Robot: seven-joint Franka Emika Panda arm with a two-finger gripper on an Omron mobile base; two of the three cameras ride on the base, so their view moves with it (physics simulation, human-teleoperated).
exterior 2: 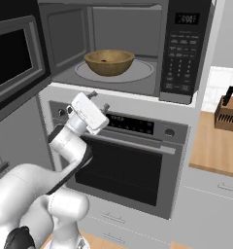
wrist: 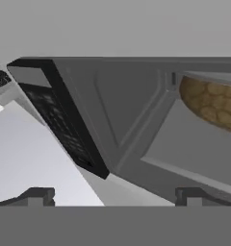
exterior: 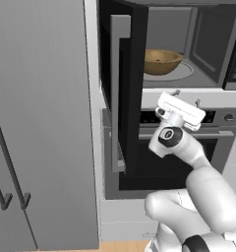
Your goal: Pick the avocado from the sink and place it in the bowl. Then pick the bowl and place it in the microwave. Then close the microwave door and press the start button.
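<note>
Arm: the white Franka arm with dark joints rises from the base and bends up toward the wall of appliances, its hand tilted up and away.
Gripper: the white two-finger gripper (exterior: 186,97) (exterior 2: 99,99) hangs just below the front edge of the microwave's opening, above the oven's control strip.
Fingers: the two small dark fingers (wrist: 36,196) stand wide apart with nothing between them; they touch nothing.
Oven: the larger steel wall oven with a wide dark glass window and a horizontal handle (exterior 2: 138,165) sits directly below the microwave, behind the arm's forearm.
Microwave door: the wide black door with a grey inner frame (exterior: 121,98) (exterior 2: 14,61) stands swung open to the left of the cavity, edge-on in the left base view.
Microwave: the black and steel built-in microwave (exterior 2: 184,53) (exterior: 208,44) is open, its dark keypad strip (wrist: 59,125) on its right side.
Bowl: the round light-brown wooden bowl (exterior: 160,61) (exterior 2: 109,62) (wrist: 211,103) rests upright on the round glass turntable inside the cavity, apart from the gripper.
Avocado: a small dark spot shows inside the bowl; too small to say what it is.
Bench: a light wooden bench (exterior 2: 216,148) to the right carries a wooden knife block with dark handles (exterior 2: 228,113).
</note>
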